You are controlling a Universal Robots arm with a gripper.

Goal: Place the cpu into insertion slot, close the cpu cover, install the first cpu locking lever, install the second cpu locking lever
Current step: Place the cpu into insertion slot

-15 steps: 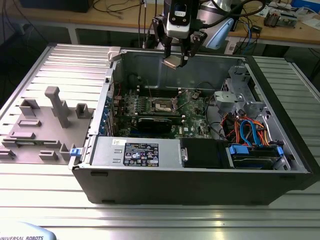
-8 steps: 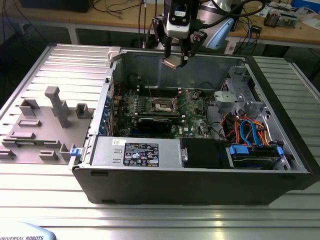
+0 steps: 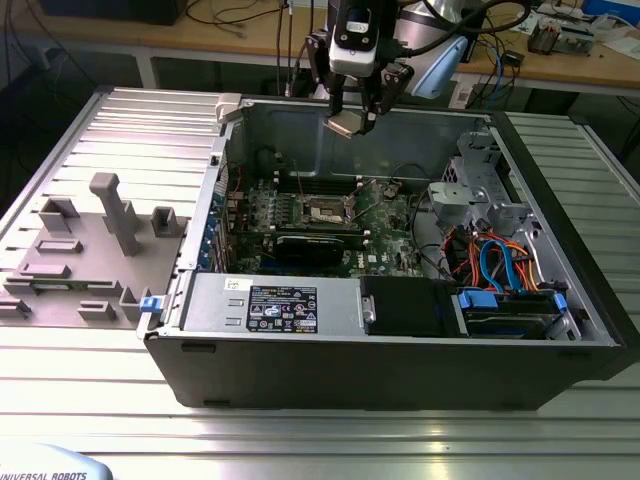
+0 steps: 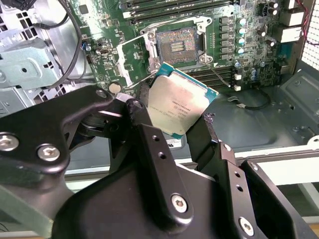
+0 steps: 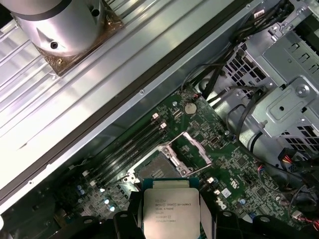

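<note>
The ribbed metal surface (image 3: 300, 440) carried an open computer case (image 3: 300, 375). Just inside its near wall lay a labelled power supply (image 3: 280, 305), then a long black card (image 3: 315, 248). Beyond the card sat the insertion slot (image 3: 325, 212), uncovered, with the cpu cover (image 4: 130, 62) swung up beside it. Farther back, high above the board and near the case's far wall, the gripper (image 3: 352, 122) was closed on the cpu (image 4: 182, 102), pinching it by two opposite edges. The chip hung well clear of the slot and looked tilted in the second wrist view. If it were set down tilted or turned off square, it would likely bend the slot's contacts or catch the raised cover. So light an edge grip could also let it slip.
</note>
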